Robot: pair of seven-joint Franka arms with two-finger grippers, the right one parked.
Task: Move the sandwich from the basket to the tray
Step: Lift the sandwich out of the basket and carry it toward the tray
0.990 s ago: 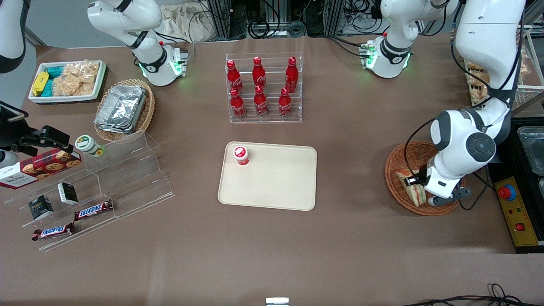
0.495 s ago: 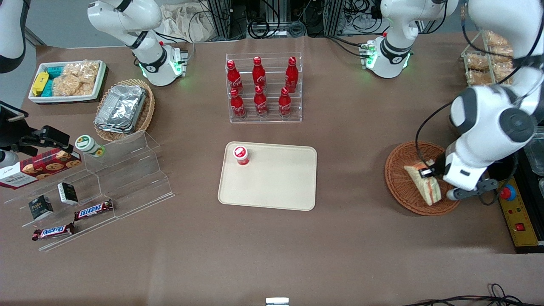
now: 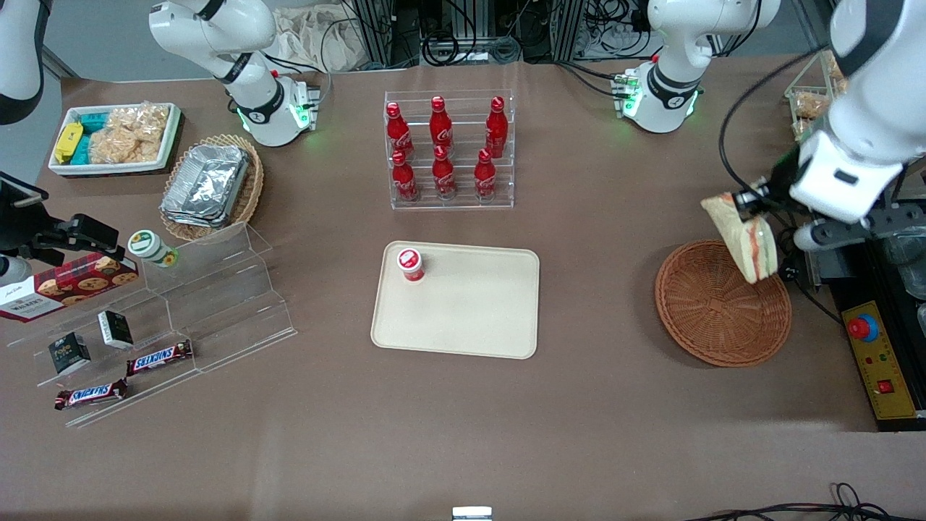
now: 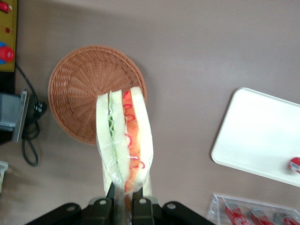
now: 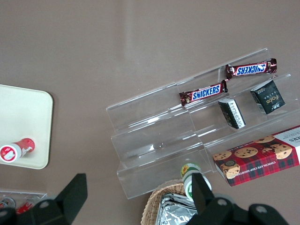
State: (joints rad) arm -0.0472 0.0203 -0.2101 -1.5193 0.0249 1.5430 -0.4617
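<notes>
While lifted clear above the basket point(image 3: 722, 304), at its one o'clock edge: sandwich point(image 3: 745, 236), pinched by one corner in the gripper point(image 3: 754, 200). Tray point(image 3: 463, 318), toward nine o'clock, carries one red-capped cup point(image 3: 410, 263).

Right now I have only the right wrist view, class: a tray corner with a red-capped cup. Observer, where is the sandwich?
Observer: The sandwich hangs in the air above the basket's rim, clear of the wicker.
Operator: Who holds it?
Observer: The left gripper, shut on the sandwich's narrow end.
Operator: Anything left in the basket?
Observer: No, only bare weave shows.
Operator: Is there room on the tray?
Observer: Yes, the tray carries only the cup at one corner.
</notes>
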